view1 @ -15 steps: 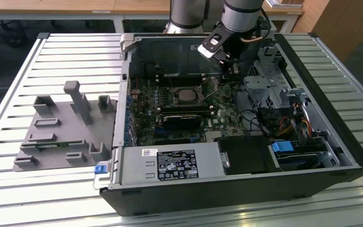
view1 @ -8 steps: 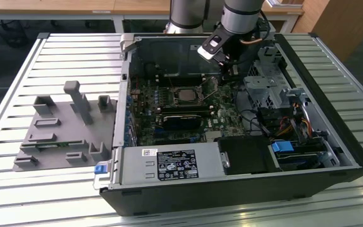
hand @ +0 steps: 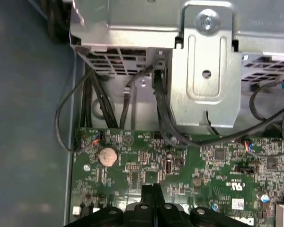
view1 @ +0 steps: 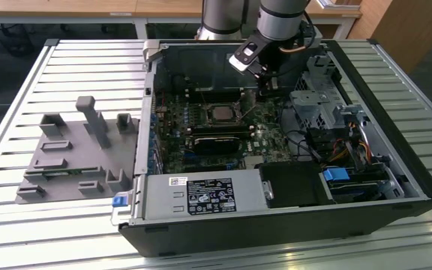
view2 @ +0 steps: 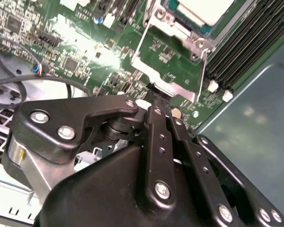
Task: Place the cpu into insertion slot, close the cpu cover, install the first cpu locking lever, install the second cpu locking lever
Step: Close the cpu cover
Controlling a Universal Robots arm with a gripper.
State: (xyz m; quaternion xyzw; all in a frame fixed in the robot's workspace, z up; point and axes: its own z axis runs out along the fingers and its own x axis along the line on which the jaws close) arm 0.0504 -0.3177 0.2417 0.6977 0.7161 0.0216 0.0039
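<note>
Cables [hand: 162, 111], metal bracket [hand: 206, 90] near pincer [hand: 151, 189]

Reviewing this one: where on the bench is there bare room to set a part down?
At the exterior view's left, bare table slats lie beyond the grey fixture, and more before it along the near edge. Inside the computer case, board and cables crowd everything.

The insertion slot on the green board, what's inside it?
The cpu sits inside the insertion slot, its pale metal top showing. The cpu cover stands open, not over it. Whatever lies beneath the chip is hidden by the chip itself.
</note>
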